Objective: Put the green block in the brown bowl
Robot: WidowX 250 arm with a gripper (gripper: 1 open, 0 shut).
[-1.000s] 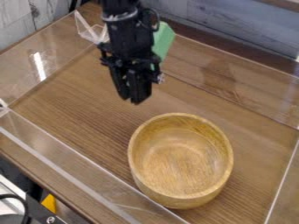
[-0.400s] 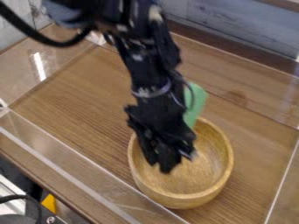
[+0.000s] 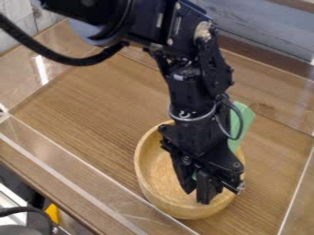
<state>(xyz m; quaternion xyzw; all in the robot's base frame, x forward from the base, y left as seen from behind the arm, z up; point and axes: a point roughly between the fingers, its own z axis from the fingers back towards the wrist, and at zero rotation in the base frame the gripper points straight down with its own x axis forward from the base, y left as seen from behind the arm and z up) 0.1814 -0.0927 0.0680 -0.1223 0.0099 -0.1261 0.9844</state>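
Note:
The brown bowl sits on the wooden table at the lower right, round and light, with a thick rim. My gripper points down into it, its dark fingers a little apart just above the bowl's floor. The green block juts out on the right side of the hand, above the bowl's far rim. Most of it is hidden by the black arm, and so is the place where the fingers meet it.
Clear plastic walls fence the wooden tabletop on all sides, the front one running diagonally across the lower left. A black and yellow object lies outside the fence at the bottom left. A grey wall stands behind.
The arm swung from the back of the table down and to the right, carrying the green block along. The fingers went from above the bare wood to inside the bowl.

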